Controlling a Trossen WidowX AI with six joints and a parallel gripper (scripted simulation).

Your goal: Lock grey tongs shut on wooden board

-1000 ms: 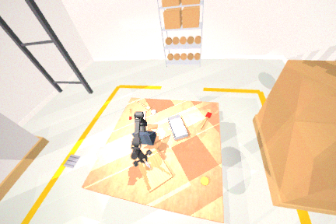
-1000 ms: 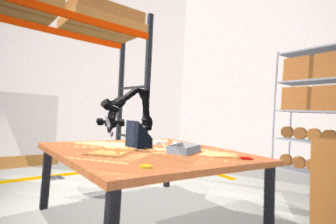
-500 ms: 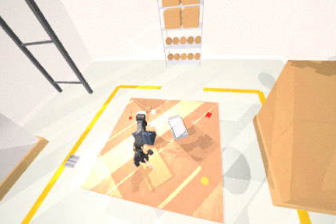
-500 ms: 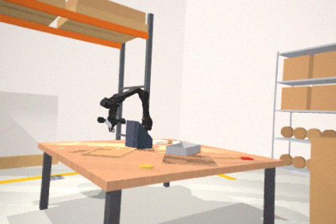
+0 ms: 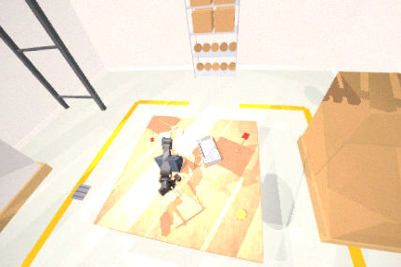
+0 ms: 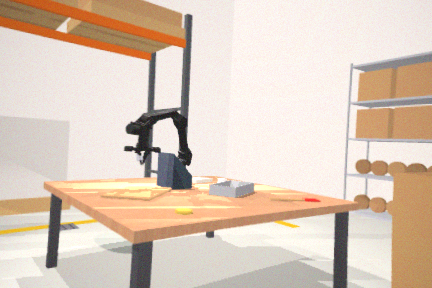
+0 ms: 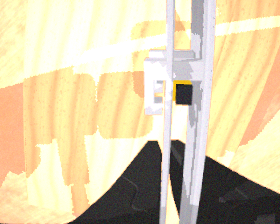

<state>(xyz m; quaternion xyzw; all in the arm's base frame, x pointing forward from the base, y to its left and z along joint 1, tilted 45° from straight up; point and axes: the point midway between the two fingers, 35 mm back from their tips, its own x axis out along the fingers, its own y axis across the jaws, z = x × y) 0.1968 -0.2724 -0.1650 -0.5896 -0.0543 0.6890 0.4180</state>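
The grey tongs (image 7: 205, 100) run top to bottom through the wrist view, their two arms close together and nearly parallel, with a pale bracket and a small black and yellow block between and beside them. My gripper (image 7: 162, 150) (image 6: 140, 156) is shut on the tongs and holds them above the table, over or near the wooden board (image 5: 187, 206) (image 6: 136, 193) (image 7: 46, 60). The hinge and tips cannot be told apart, and whether the lock has caught cannot be seen. The roasting tin (image 5: 209, 149) (image 6: 231, 189) stands away from the gripper, with no tongs across it.
The dark blue arm pedestal (image 5: 174, 163) (image 6: 173, 172) stands between the gripper and the tin. A yellow disc (image 5: 240, 214) (image 6: 184, 211) lies near the table's front. A red-ended stick (image 5: 245, 135) (image 6: 312, 200) lies beyond the tin. A small red item (image 5: 152, 139) lies near the arm's base.
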